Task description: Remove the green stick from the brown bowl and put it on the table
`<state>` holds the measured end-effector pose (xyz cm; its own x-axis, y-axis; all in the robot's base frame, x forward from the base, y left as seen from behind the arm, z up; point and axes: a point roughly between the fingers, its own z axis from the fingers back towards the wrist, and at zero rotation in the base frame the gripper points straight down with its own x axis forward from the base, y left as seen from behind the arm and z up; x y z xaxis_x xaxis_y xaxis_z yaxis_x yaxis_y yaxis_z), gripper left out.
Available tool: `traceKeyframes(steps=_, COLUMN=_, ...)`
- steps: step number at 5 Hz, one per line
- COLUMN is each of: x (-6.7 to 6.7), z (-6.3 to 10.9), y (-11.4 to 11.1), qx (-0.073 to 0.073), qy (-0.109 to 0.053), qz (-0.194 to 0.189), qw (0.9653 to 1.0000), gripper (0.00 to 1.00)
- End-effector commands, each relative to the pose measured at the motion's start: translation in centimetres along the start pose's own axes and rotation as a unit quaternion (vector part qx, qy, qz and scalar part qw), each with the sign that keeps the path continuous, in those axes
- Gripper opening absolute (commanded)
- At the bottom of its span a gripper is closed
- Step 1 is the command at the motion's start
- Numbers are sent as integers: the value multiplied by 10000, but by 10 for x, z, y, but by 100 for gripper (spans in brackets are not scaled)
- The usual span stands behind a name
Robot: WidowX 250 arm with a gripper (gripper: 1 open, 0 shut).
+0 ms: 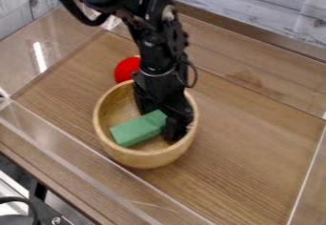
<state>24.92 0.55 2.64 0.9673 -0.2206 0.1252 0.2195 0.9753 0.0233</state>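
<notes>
The green stick [135,131] lies tilted inside the brown bowl [128,154], its right end hidden under my gripper. The bowl rests on the table [249,153]. My gripper [166,121] points straight down into the bowl with its black fingers open, standing around the stick's right end. Whether the fingers touch the stick cannot be told.
A red ball [126,70] sits on the table just behind the bowl, left of the arm. Clear acrylic walls [51,162] run along the table's edges.
</notes>
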Motion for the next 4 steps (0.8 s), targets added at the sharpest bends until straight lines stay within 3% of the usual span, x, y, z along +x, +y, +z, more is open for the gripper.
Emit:
traceKeyframes(steps=1, x=11, z=17, y=-4, qx=15, qy=-149, qz=-3, qw=9999, gripper=100)
traceKeyframes(steps=2, x=17, z=28, y=-3, qx=-15, qy=-164, qz=7, qw=9999, gripper=100)
traceKeyframes(steps=4, x=17, z=23, y=5, qx=-134, qy=-165, qz=-417, qw=9989, gripper=100)
